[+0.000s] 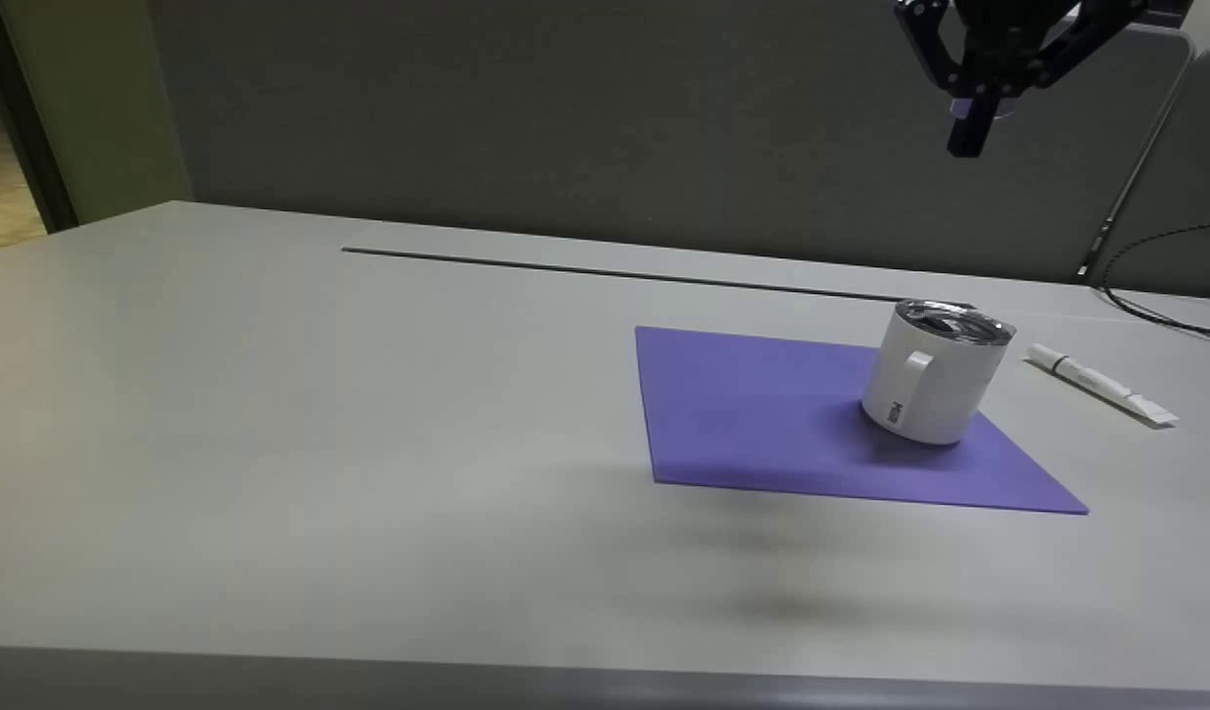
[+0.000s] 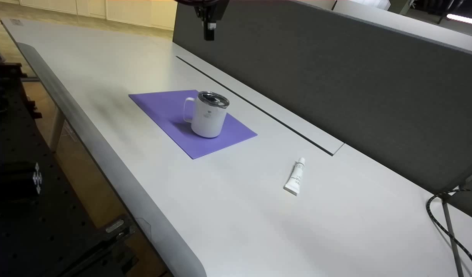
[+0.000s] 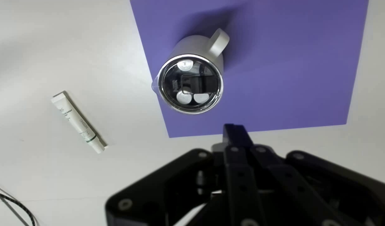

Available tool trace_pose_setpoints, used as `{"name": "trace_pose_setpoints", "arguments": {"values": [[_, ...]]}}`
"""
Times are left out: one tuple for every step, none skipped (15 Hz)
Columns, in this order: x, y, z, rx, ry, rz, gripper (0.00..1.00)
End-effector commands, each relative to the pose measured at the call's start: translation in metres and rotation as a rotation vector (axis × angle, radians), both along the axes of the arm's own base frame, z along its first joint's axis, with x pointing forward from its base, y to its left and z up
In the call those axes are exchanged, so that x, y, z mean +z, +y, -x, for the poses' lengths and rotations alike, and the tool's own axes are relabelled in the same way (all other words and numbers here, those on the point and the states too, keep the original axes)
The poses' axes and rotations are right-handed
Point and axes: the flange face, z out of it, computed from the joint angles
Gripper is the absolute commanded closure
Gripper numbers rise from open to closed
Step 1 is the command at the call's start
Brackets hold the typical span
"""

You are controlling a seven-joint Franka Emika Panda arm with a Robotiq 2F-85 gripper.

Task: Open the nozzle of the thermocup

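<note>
The thermocup is a white mug with a handle and a clear dark lid with a silvery rim. It stands upright on a purple mat in both exterior views [image 1: 945,394] [image 2: 208,120] and in the wrist view [image 3: 197,45]. The nozzle [image 3: 206,84] appears as a dark sliding block on the lid, on the side towards the right in the wrist view. I cannot tell whether it is open. My gripper [image 3: 236,130] is shut and empty, its fingertips together. It hangs well above the table, apart from the cup, in both exterior views [image 1: 969,133] [image 2: 209,34].
The purple mat [image 1: 743,404] lies flat on the white table [image 1: 368,444]. A white tube [image 2: 296,177] lies beside the mat. A grey partition [image 2: 336,77] stands along the table's back. A black cable [image 2: 447,227] lies near it.
</note>
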Motion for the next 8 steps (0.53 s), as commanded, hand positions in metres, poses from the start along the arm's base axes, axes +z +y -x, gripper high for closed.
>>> {"name": "trace_pose_setpoints", "arguments": {"values": [[0.001, 0.0, 0.0, 0.001, 0.001, -0.001, 1.0], [-0.004, -0.006, -0.007, -0.016, -0.002, 0.017, 1.0], [-0.009, -0.01, -0.012, -0.026, -0.005, 0.027, 1.0], [-0.012, -0.014, -0.016, -0.029, -0.012, 0.035, 1.0], [-0.016, -0.016, -0.018, -0.031, -0.017, 0.04, 1.0], [-0.022, -0.019, -0.021, -0.032, -0.024, 0.044, 1.0], [-0.028, -0.021, -0.023, -0.031, -0.028, 0.047, 1.0], [-0.037, -0.023, -0.025, -0.03, -0.029, 0.044, 1.0]]}}
